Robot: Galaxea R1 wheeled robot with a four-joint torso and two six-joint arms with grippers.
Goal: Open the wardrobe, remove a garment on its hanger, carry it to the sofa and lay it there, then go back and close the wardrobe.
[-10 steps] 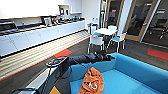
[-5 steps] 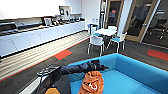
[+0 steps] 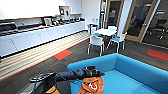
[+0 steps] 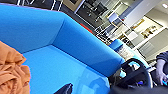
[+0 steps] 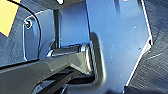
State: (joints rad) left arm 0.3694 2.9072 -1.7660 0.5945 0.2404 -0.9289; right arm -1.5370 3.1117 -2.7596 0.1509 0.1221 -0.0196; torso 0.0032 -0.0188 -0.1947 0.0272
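My left gripper [image 3: 96, 73] reaches over the blue sofa [image 3: 130, 65]; it grips nothing. The orange hoodie [image 3: 91, 85] lies bunched just below it on the seat. Beyond stand white chairs [image 3: 96, 41], grey carpet [image 3: 82, 53].

left arm [image 3: 75, 74] outstretched forward, its hand [image 3: 96, 73] at the far end, gripping nothing

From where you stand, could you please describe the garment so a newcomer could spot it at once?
Find the big blue sofa nearest the camera. The garment is the crumpled orange hoodie at its near end, just below the left arm's gripper. It is the sole orange cloth on the blue upholstery.
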